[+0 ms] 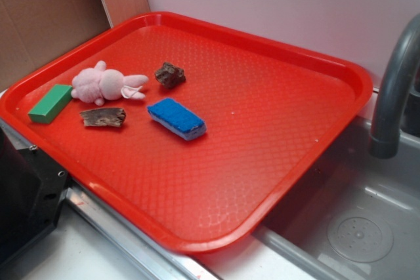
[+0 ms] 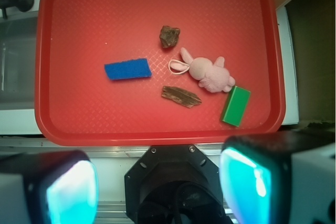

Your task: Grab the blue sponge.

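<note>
The blue sponge lies flat on the red tray, left of the tray's middle; its top is bright blue and its lower layer paler. From above, in the wrist view, the blue sponge sits well ahead of my gripper. My gripper is open, high above the tray's near edge, with nothing between its two teal-padded fingers. The gripper does not show in the exterior view.
On the tray beside the sponge lie a pink plush rabbit, a green block, a flat piece of bark and a dark brown lump. A steel sink with a grey faucet borders the tray's right side.
</note>
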### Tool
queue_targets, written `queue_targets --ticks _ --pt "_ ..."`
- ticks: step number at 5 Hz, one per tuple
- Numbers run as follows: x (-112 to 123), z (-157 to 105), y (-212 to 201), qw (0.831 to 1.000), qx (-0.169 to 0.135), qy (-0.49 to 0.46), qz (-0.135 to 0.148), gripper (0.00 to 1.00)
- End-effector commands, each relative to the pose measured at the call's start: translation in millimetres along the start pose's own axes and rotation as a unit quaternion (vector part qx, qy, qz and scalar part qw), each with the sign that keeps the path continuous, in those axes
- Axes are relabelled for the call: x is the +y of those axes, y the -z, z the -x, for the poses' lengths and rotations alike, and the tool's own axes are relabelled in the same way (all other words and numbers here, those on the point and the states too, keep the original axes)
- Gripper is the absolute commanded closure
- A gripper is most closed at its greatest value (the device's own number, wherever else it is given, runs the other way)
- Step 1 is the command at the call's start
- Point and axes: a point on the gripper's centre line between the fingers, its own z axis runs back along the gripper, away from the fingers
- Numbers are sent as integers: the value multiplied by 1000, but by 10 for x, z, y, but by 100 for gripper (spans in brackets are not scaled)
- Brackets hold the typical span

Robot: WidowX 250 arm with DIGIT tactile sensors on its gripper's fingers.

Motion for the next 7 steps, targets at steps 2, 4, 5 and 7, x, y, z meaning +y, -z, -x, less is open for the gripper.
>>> queue_targets --ticks 2,4,5,7 --pt "-93 -283 531 996 37 49 -69 0" --pt "-442 -749 1435 979 -24 -202 -5 0" --pt "-385 -887 1779 944 -5 -329 26 0" --pt "-177 -898 2352 860 40 -509 -2 0"
